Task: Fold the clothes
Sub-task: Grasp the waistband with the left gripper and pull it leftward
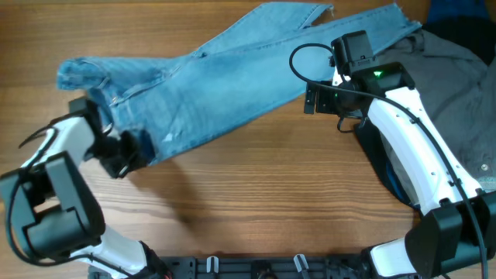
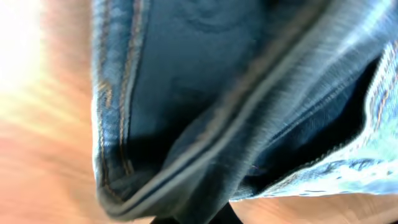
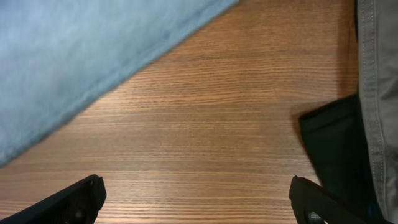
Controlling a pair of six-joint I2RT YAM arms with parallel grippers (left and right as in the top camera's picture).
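Overhead, the jeans [image 1: 232, 81] are seen spread diagonally on the tabletop [image 1: 256, 194]. The left hand [image 1: 128, 153] is set at their waist, likely for folding; its grip cannot be told. The right hand [image 3: 196, 199] is held spread apart, empty.

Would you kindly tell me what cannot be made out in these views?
Left wrist view: blurred denim of the jeans fills the frame and hides the fingers. Overhead, the left gripper is too small and dark to show whether it grips.
Overhead: the grey garment is cut off by the right edge.
Overhead: the dark blue cloth lies mostly hidden under the right arm.
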